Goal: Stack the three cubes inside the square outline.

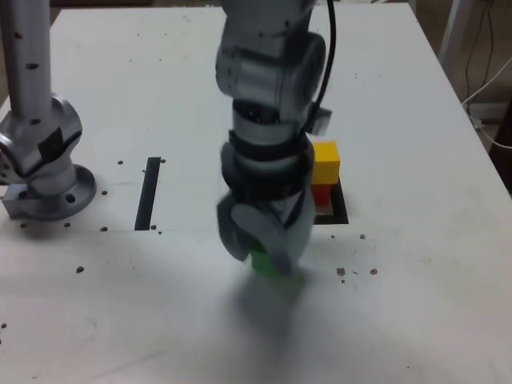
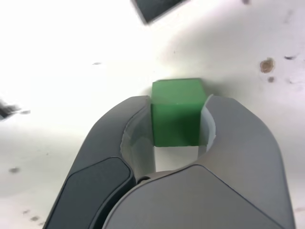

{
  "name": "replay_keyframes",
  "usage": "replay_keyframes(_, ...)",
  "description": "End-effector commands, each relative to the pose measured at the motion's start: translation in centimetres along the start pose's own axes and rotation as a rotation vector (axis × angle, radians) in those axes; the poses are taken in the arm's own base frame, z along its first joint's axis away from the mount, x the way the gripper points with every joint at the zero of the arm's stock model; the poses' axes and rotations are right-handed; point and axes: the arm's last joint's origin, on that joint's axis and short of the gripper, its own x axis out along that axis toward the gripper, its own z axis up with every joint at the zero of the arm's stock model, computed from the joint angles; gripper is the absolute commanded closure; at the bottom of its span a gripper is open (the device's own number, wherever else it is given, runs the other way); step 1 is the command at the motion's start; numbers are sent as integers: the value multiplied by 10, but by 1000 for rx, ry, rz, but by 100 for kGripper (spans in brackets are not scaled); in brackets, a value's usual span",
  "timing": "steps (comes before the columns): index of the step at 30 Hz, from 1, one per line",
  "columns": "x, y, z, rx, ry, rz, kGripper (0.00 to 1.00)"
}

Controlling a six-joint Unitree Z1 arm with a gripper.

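Observation:
My gripper [image 1: 265, 256] hangs low over the table's near middle, its jaws closed against both sides of the green cube [image 1: 262, 265]. In the wrist view the green cube [image 2: 175, 112] sits squeezed between the two grey fingers of the gripper [image 2: 177, 106]. Behind the arm, toward the exterior view's right, the yellow cube [image 1: 326, 162] rests on top of the red cube [image 1: 322, 194] inside the black square outline [image 1: 342, 210]. The arm hides the outline's left part.
A straight black strip [image 1: 148, 192] lies on the white table to the exterior view's left of the arm. The arm's metal base and post [image 1: 40, 160] stand at the far left. A piece of black tape [image 2: 157, 8] shows in the wrist view.

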Motion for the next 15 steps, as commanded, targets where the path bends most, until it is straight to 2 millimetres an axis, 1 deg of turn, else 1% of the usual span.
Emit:
replay_keyframes(1, -15, 2, -7, -9, 6, 2, 95)
replay_keyframes(7, -60, 7, -32, -17, 39, 16, 95)
replay_keyframes(10, -81, 9, -45, -22, 37, 15, 97)
replay_keyframes(12, -95, 12, -51, -29, 28, 13, 99)
replay_keyframes(15, -113, 18, -54, -49, -2, 11, 100)
